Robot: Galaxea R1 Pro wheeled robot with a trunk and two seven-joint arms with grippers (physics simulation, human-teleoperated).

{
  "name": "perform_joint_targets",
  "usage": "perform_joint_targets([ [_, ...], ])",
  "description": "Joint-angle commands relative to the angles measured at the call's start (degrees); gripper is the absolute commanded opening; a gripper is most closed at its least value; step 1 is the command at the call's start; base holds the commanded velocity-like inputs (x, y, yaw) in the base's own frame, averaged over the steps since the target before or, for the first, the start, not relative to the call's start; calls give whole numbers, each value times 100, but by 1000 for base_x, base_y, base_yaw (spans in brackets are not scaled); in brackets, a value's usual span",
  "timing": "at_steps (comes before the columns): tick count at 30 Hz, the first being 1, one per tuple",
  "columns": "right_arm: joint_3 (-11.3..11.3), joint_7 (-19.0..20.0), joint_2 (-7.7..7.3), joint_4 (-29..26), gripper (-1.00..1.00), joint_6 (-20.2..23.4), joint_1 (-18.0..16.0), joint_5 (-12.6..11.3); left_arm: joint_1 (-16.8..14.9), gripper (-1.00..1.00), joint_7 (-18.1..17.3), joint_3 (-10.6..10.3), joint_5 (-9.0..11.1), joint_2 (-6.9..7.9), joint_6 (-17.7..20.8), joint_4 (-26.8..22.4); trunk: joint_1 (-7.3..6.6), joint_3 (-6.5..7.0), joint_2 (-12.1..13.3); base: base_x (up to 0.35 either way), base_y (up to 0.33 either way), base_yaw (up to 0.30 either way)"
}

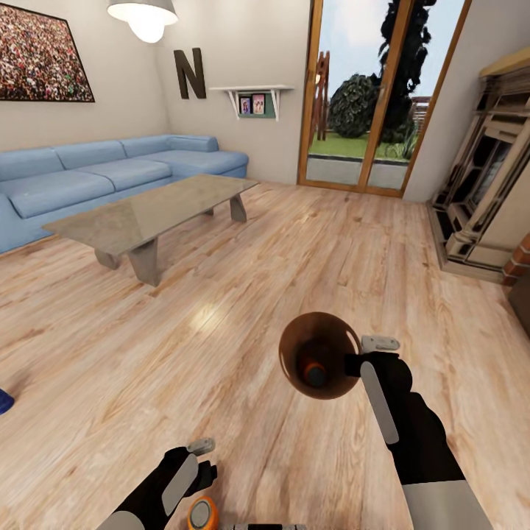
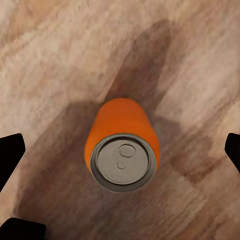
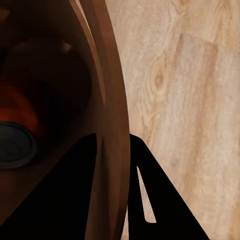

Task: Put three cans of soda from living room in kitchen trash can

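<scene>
- Head view: two soda cans counted. One can [image 1: 315,372] lies inside the brown bin [image 1: 294,346]; a second can [image 1: 202,513] stands on the wood floor [image 1: 221,324].
- Right gripper [image 1: 353,364] is clamped on the bin's rim.
- Left gripper [image 1: 202,460] hangs over the standing can [image 2: 122,145], fingers spread wide, holding nothing.
- One coffee table [image 1: 147,213], one blue sofa [image 1: 110,173].

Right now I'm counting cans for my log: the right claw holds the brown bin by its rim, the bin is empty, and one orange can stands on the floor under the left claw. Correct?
Not quite: the bin is not empty. The head view shows an orange can inside it. The right claw does hold its rim, and another can stands on the floor under the left claw.
</scene>
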Motion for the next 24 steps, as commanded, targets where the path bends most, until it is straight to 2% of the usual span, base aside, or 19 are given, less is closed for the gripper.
perform_joint_targets([
  [1, 1, 30, 0, -5, -100, 1, -3, -16, -1, 100, -2, 0, 1, -1, 0, 2, 22, -18, -42, 0, 0, 0],
  [4, 1, 30, -3, -7, -100, 1, -3, -15, -4, 100, -12, 0, 3, -5, 2, 73, 49, -80, -85, 0, 0, 0],
  [17, 1, 30, -4, -14, -100, 1, -3, -16, -5, 100, -252, 0, 5, -7, -9, 268, 49, -80, -85, 0, 0, 0],
  [24, 1, 30, -5, -14, -100, 1, -3, -16, -5, 100, -263, 0, 1, -7, -71, 288, 67, -235, -94, 0, 0, 0],
])
